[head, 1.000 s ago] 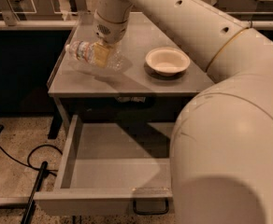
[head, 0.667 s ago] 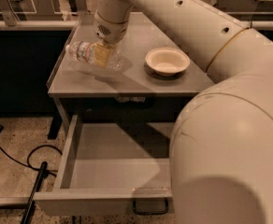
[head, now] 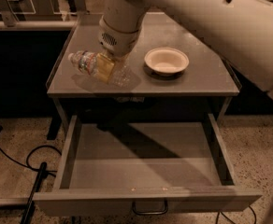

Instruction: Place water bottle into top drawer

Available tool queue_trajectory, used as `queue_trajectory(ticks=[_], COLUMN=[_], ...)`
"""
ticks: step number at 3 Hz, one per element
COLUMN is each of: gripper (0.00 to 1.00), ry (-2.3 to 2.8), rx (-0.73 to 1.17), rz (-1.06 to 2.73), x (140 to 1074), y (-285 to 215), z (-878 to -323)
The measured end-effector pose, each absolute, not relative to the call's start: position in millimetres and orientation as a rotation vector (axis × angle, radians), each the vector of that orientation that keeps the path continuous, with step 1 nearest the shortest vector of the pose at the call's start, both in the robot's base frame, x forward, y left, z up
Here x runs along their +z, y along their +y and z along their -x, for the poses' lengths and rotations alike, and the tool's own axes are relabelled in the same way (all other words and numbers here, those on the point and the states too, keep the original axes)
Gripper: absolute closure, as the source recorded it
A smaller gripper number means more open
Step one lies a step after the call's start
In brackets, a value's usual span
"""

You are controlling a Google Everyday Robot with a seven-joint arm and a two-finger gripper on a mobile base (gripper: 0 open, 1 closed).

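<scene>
The water bottle [head: 86, 62] is clear and ribbed, with a pale label and a white cap pointing left. It lies tilted in my gripper [head: 106, 69], which is shut on its middle and holds it just above the front left part of the grey tabletop [head: 199, 80]. Its shadow falls on the tabletop under it. The top drawer [head: 146, 160] is pulled open below the tabletop. Its flat grey bottom is bare and its dark loop handle [head: 149, 209] is at the front. My arm reaches down from the upper right.
A pale round bowl [head: 166, 61] stands on the tabletop to the right of the gripper. Black cables [head: 33, 164] lie on the speckled floor at the left of the drawer. Railings and furniture stand behind the table.
The gripper with the water bottle has moved toward the front edge of the tabletop, closer to the open drawer. The bowl and drawer have not moved.
</scene>
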State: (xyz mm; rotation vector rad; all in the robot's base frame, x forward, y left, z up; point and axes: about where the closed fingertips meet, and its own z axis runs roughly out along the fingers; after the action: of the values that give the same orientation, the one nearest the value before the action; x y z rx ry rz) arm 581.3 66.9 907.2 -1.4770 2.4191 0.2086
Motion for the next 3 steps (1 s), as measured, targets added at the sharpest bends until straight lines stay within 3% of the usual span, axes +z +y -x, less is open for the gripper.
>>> queue_trajectory(ticks=[1,3], gripper=[1.0,1.0], ry=[2.475,2.501], rx=[0.258,0.271], rz=[1.435,1.412], x=[911,904], y=[52,45], z=[-518,-504])
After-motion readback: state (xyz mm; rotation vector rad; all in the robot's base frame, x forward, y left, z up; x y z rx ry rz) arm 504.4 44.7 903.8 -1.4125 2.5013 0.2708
